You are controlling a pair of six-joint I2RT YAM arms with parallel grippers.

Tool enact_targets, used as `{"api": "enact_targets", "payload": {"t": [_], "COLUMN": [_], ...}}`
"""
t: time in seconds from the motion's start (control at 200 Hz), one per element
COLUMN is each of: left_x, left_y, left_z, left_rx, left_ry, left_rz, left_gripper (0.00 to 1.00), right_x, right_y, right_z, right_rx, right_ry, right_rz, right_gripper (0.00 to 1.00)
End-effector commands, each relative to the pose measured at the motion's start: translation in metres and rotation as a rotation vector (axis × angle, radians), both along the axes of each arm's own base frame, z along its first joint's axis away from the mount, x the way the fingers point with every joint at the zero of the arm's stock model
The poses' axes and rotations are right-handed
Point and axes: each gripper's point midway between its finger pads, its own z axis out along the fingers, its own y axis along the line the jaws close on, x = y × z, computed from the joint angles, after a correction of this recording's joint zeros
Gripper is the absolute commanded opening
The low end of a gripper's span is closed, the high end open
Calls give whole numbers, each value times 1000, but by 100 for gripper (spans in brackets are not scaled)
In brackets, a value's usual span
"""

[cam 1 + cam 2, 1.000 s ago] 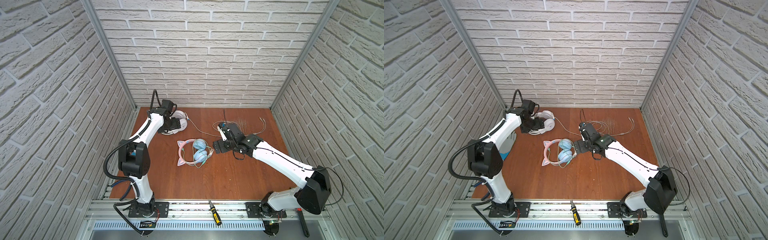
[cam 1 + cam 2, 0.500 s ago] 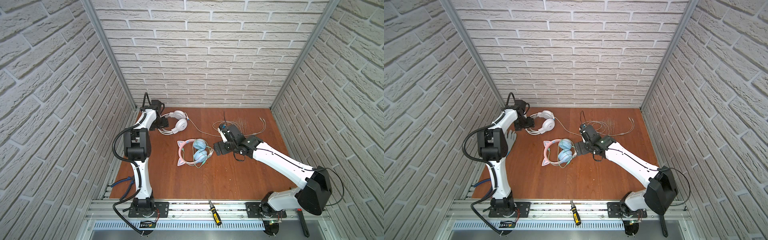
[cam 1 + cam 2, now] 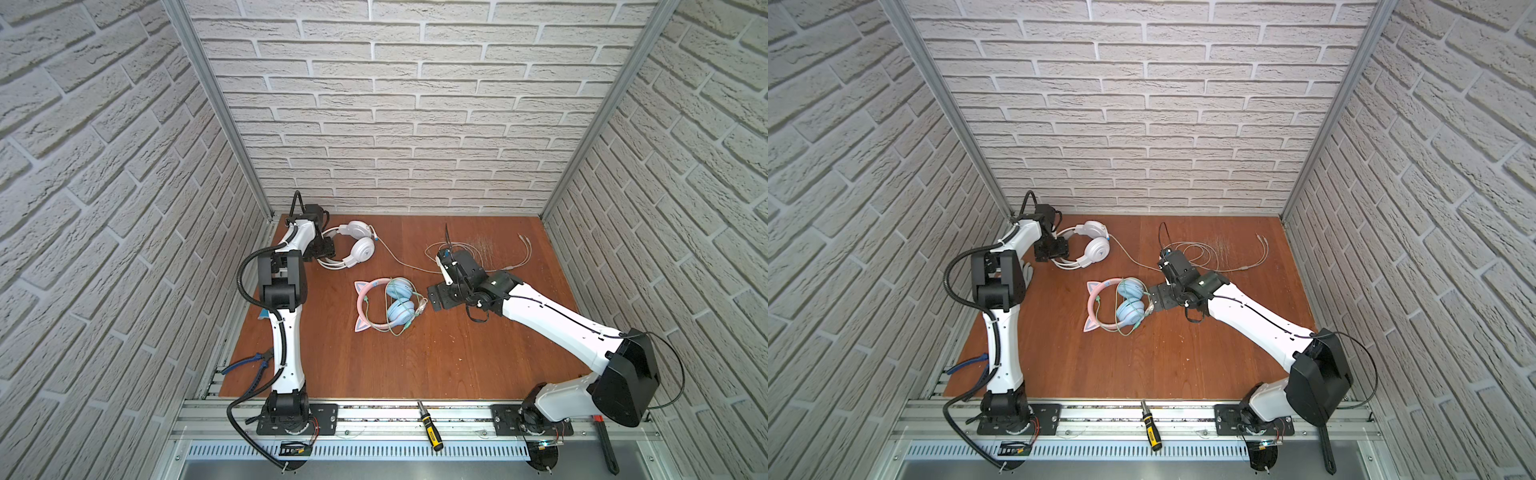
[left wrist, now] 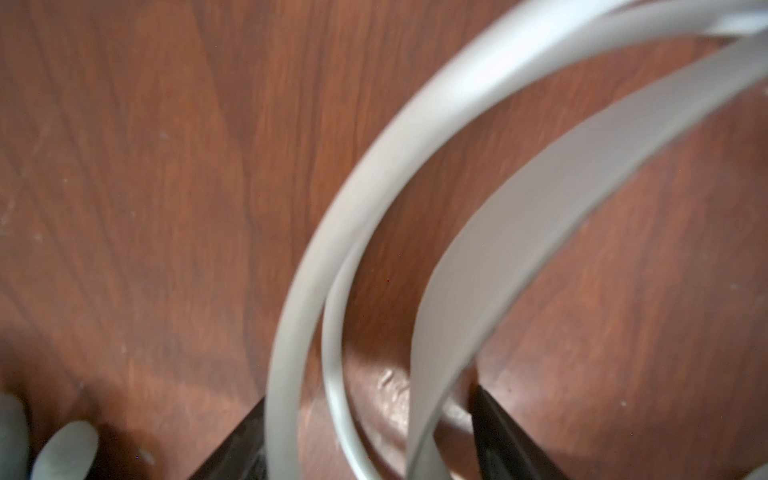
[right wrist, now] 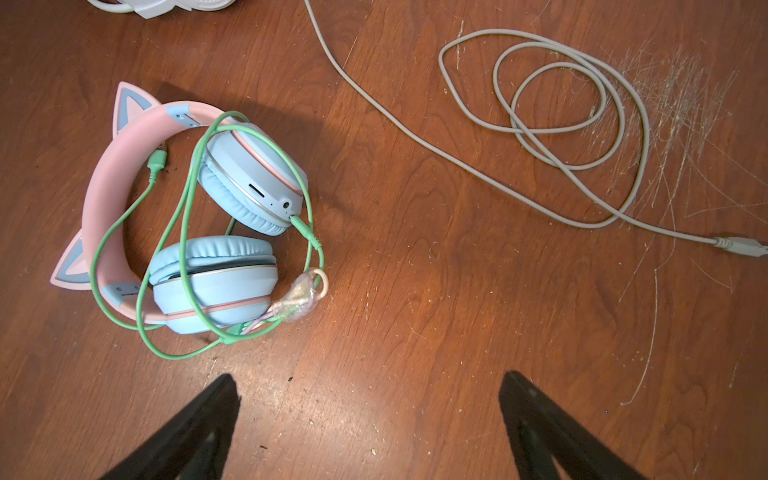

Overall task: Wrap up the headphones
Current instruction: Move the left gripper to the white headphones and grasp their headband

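Whether the left gripper (image 4: 368,411), astride the white headphones' (image 3: 353,247) band (image 4: 519,216) at centre-left, grips it is unclear, so close squarely, leaving the open, empty right gripper (image 5: 369,378) the cable (image 5: 415,137).

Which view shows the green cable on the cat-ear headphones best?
The right wrist view: the green cable lies close and sharp, looped around the cat-ear headphones, plug in one cup. In both top views it is only a thin faint line. The left wrist view shows none of it.

Plain headphones (image 3: 363,249) behind-left of cat-ear headphones (image 3: 401,311).
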Motion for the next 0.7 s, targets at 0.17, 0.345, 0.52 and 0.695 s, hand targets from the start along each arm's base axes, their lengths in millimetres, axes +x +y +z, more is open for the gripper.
{"api": "enact_targets", "payload": {"t": [0.17, 0.345, 0.52, 0.695], "left_x": [-8, -12, -14, -19], "left_y": [-3, -3, -7, -14], "left_z": [-27, -29, -19, -8], "left_rx": [-9, -16, -27, -41], "left_ry": [53, 56, 42, 31], "left_rz": [8, 46, 53, 44], "left_gripper": [51, 30, 14, 0], "right_x": [6, 5, 4, 2], "right_y": [-7, -12, -16, -17], "right_z": [0, -1, 0, 0], "right_rx": [-18, -28, -28, -10], "right_ry": [-9, -6, -4, 2], "right_rz": [-36, -45, -49, -47], "right_gripper": [99, 99, 99, 99]}}
